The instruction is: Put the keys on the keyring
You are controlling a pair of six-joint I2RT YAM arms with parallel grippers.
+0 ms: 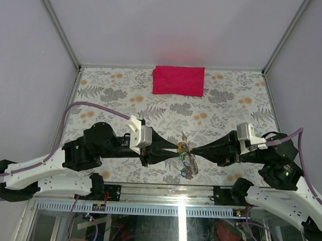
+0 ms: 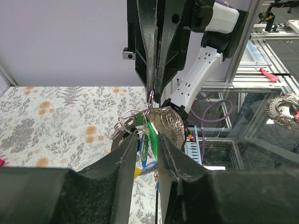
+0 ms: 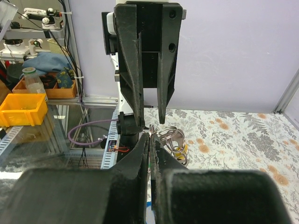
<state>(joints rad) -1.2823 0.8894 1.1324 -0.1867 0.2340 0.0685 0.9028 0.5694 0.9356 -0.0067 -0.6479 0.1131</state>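
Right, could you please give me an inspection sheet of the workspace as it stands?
Surface: floral-patterned table, flat.
Job's things: the keys bunched where the arms meet; the keyring, a thin wire loop, at the tips of the right gripper.
Clutter: red cloth at the far edge, apart from the work.
Grippers: right gripper shut on the wire; left gripper fingers flank a green tag, grip unclear.
Cables: purple cables loop along each arm, away from the keys.
Surroundings: grey walls; yellow bin beyond the table.

Red cloth (image 1: pixel 178 80) flat, far edge floral table (image 1: pixel 114 97).
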